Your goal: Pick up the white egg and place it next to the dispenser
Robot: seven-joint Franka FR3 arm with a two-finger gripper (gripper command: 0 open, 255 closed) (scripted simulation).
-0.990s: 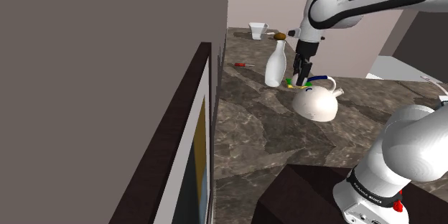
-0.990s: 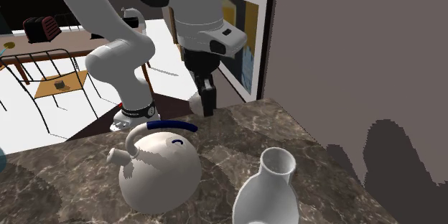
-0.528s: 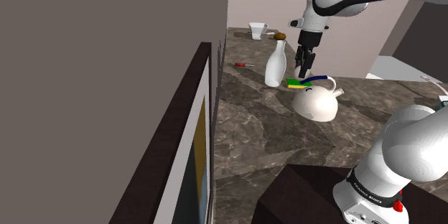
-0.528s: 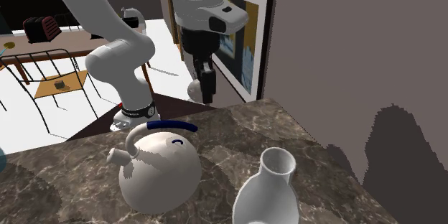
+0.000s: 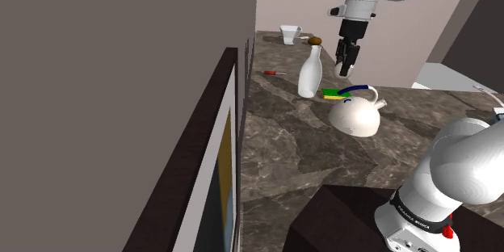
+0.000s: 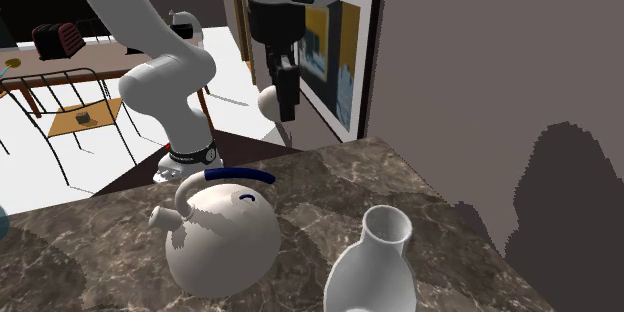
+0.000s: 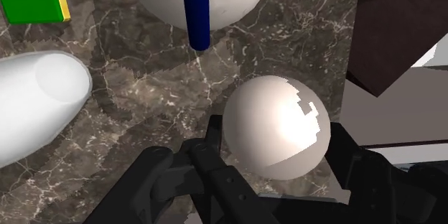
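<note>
My black gripper hangs high over the marble counter, above the kettle and beside the dispenser. It is shut on the white egg, which sits clasped between the two fingers. In the second exterior view the egg shows just beside the gripper, well above the counter edge. The dispenser is a white bottle with an open mouth, standing upright; its neck and body show too.
A white kettle with a blue handle stands under the gripper. A green sponge lies between the kettle and the dispenser. A red screwdriver and a white cup lie farther back. A framed picture leans by the wall.
The gripper has risen from just behind the kettle to well above the counter, carrying the egg up with it. Kettle, dispenser and sponge have not moved.
</note>
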